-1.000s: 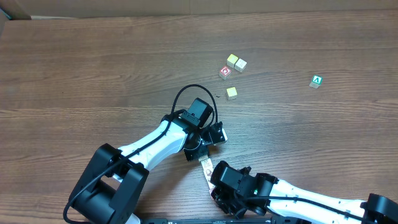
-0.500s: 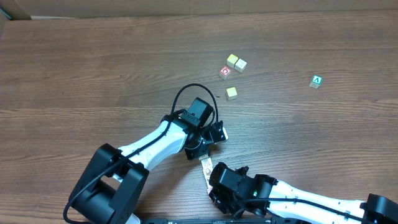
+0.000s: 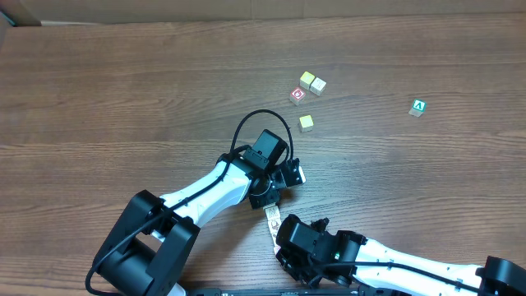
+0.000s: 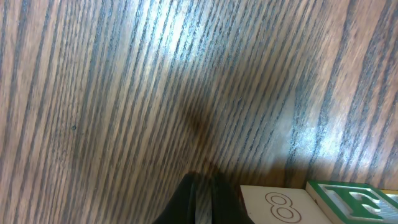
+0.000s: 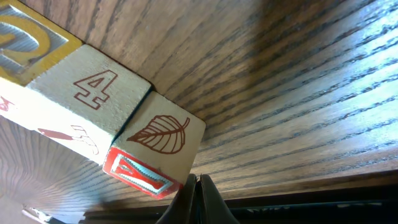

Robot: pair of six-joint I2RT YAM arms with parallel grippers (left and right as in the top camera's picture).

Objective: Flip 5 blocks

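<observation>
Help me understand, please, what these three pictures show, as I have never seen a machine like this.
These are two robot arms at a wooden table. The overhead picture looks down on both, left arm and right arm. The other two pictures come from cameras on their wrists, close to the tabletop. Small cubes lie farther out: a red-marked cube, three pale yellowish cubes, a green cube with an A. The left gripper is shut next to a block marked 8; the right gripper is shut near a 4 block and a leaf block. Neither holds anything.
</observation>
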